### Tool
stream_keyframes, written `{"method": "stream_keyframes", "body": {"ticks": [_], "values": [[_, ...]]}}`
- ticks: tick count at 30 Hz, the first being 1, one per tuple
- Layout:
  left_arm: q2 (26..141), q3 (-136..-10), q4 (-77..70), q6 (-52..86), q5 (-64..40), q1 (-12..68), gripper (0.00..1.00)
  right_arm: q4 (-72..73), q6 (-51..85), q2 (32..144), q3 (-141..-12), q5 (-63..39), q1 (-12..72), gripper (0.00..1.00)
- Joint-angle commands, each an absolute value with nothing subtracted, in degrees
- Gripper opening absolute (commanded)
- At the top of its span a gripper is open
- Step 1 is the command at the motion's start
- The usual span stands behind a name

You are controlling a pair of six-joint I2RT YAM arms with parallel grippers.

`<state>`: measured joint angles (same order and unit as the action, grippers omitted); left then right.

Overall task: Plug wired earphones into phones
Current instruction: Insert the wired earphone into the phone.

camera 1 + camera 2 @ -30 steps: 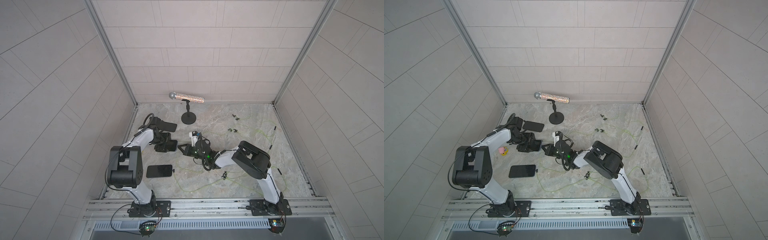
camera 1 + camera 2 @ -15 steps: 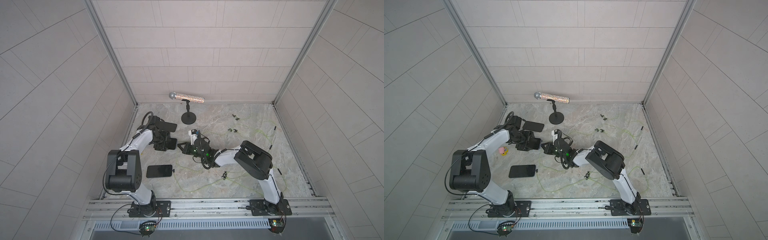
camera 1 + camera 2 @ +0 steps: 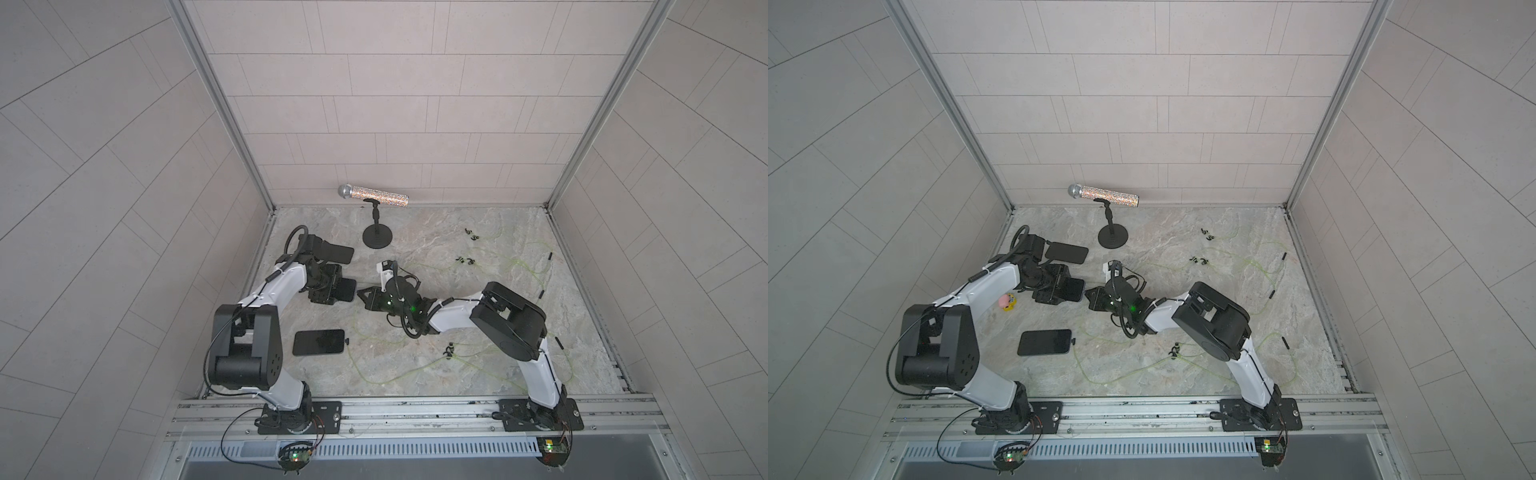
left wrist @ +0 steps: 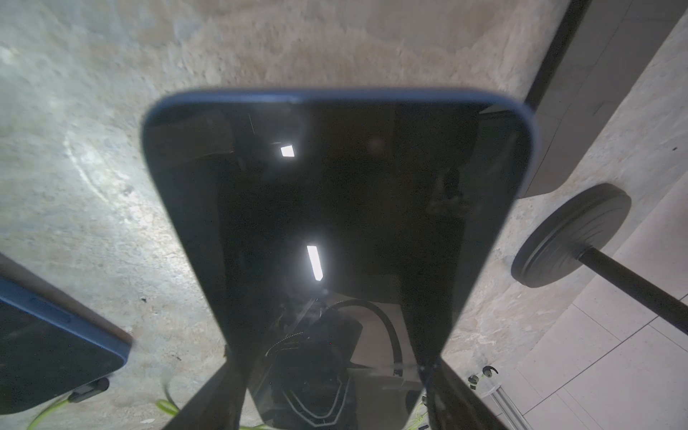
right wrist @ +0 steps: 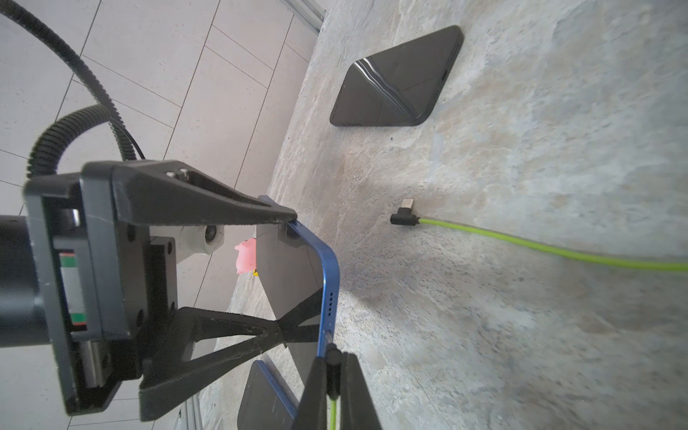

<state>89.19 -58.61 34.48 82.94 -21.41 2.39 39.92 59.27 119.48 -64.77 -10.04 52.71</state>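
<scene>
My left jaws stand wide, clamped across the width of the blue-edged phone [image 4: 335,204]. It sticks out past their tips with its short port edge [image 5: 329,290] turned toward my right jaws. Those are pinched almost shut on the black plug [image 5: 331,352] of one pale green cable [image 5: 333,409]. The plug's nose sits right at that edge, near its middle and out beyond the left jaws. I cannot tell whether it is in the port or only resting on the frame.

I judge this to be the insertion itself. To do it well, I want the plug's axis square to the edge and in the plane of the phone. I would nudge the right jaws along the edge until the tip finds the port, then push straight toward the left jaws in one short, slow stroke. The left side must act as a rigid vice, because a grip on the sides alone may let the phone slide back between the jaws. My hold on the plug is short, so any twist could lever it out. A spare plug [image 5: 404,217] lies on the desk [image 5: 521,335], well off to one side of both jaws.
</scene>
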Motion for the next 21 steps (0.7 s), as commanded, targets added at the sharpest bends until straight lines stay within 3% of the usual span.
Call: {"method": "stream_keyframes", "body": {"ticks": [1,11,21], "values": [[86.56,-58.73,32.62,84.5,-32.34,5.38,0.49,40.25,56.92,118.46,-66.85,-14.77,55.85,0.0],[86.23,-58.03,31.9,84.59,-32.6,5.45,0.48,48.85,56.06,118.75,-64.65,-17.39,56.09,0.0],[84.07,-56.98,31.56,85.18,-32.0,6.12,0.48,38.38,57.48,119.86,-69.14,-17.03,56.22,0.0]]}}
